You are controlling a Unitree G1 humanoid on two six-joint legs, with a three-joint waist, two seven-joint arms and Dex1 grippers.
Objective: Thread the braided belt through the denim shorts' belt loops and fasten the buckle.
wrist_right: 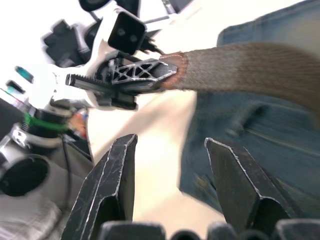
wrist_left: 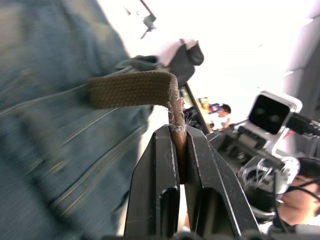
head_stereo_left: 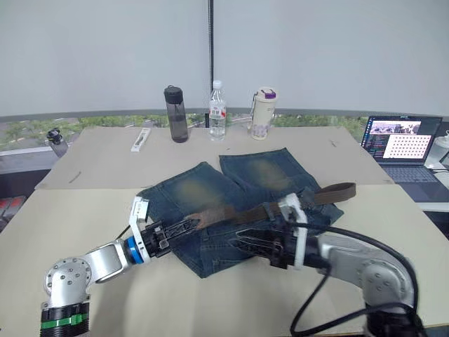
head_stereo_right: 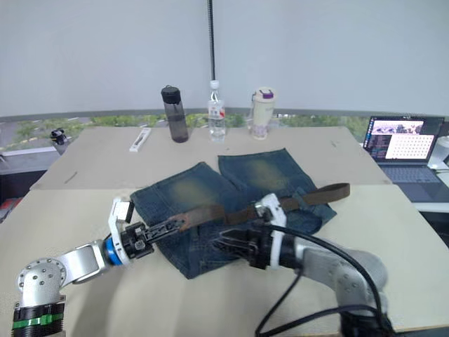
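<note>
Where left hand (wrist_left: 181, 150) pinches, braided belt (head_stereo_left: 280, 207) frayed, brown

At the far table edge you see 3 drinks in a row: a dark bottle (head_stereo_left: 176, 114), a clear water bottle (head_stereo_left: 217, 111), a cream cup (head_stereo_left: 264, 113). An open laptop (head_stereo_left: 400, 144) stands at your right.

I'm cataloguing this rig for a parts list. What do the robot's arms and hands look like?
Both arms are silver-grey metal with rounded joints. The left hand has two black latticed fingers, a white camera block and a blue wrist ring; its elbow carries a green band. The right hand has black fingers and a white bracket, with black cables looping off the forearm.
</note>
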